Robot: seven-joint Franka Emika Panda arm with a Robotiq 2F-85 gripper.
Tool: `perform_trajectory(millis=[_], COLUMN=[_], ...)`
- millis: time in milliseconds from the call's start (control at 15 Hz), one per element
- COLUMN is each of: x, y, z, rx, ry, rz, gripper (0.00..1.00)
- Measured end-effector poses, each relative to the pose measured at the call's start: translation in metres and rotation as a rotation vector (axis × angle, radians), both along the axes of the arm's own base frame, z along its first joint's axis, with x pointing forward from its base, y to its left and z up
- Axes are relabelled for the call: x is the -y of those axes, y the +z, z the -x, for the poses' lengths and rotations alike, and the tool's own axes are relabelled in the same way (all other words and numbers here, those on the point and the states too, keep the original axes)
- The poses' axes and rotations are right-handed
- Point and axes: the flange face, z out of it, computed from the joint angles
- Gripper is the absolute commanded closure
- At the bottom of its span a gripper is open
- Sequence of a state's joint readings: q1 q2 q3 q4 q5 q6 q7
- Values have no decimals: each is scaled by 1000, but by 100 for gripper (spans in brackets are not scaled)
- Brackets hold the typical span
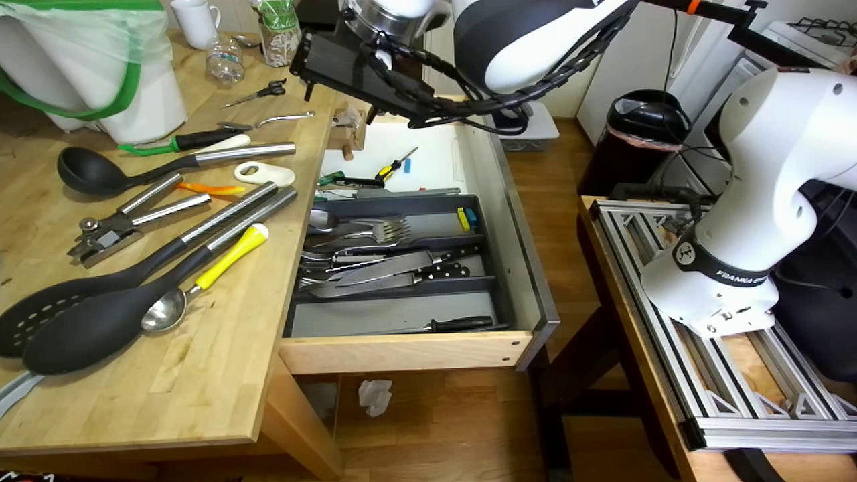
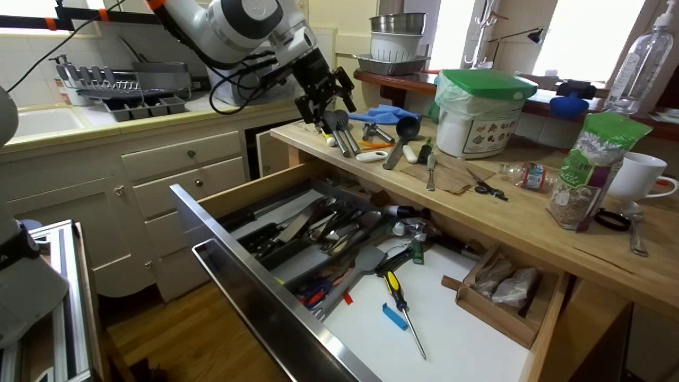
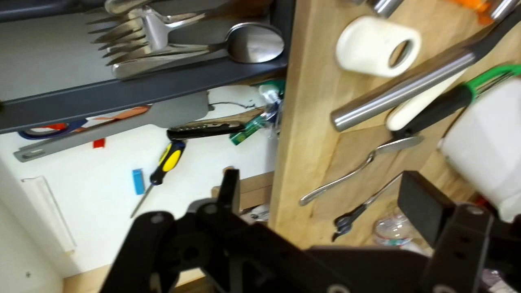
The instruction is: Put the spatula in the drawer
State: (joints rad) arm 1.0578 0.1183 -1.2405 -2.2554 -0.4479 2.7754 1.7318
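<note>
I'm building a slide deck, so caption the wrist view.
Jaws open and empty: screwdriver and gray spatula in the drawer, scissors on the wooden countertop.

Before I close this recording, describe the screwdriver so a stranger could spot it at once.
In the wrist view, find the open drawer and its dark divided tray. On the white drawer floor outside that tray, near a grey spatula and a small blue strip, lies the screwdriver. Its black-and-yellow handle and thin metal shaft set it apart from these neighbours.
</note>
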Motion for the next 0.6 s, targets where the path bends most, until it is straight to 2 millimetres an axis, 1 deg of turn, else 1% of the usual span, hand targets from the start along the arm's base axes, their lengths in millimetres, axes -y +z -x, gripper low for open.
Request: perform_trajectory(millis=[133, 267, 600], x=[-16, -30, -57], y=[17, 29, 52], z=[-7, -9, -3], rx=[9, 9, -20], ry=[110, 218, 475], rz=[14, 28, 73], gripper=[0, 0, 0])
